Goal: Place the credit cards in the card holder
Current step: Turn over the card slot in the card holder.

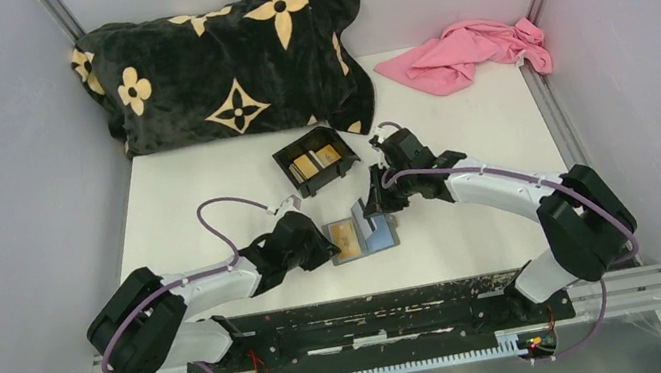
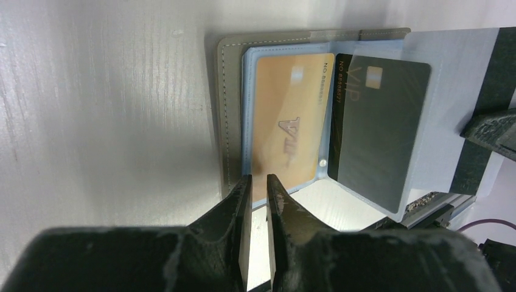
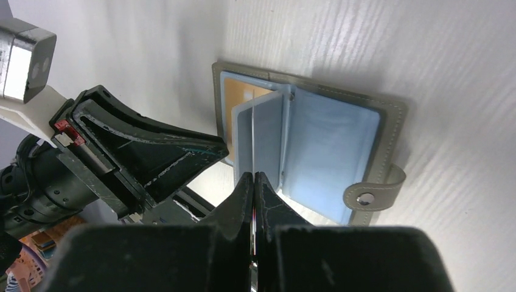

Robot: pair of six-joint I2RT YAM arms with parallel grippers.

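The grey card holder [image 1: 378, 240] lies open on the table, clasp tab [image 3: 371, 191] to one side, with pale blue clear sleeves inside. A gold card [image 2: 292, 115] sits in its left sleeve. My right gripper [image 3: 254, 176] is shut on a pale card with a black stripe [image 2: 377, 134], held edge-up against a raised clear sleeve page over the holder's middle. It also shows in the top view [image 1: 377, 209]. My left gripper [image 2: 258, 181] is at the holder's near left edge. Its jaws are a narrow gap apart with nothing between them.
A black plastic box [image 1: 294, 174] with more gold cards [image 1: 317, 159] stands just behind the holder. A black cushion with tan flowers [image 1: 224, 57] lies at the back left. A pink cloth [image 1: 471, 51] lies at the back right.
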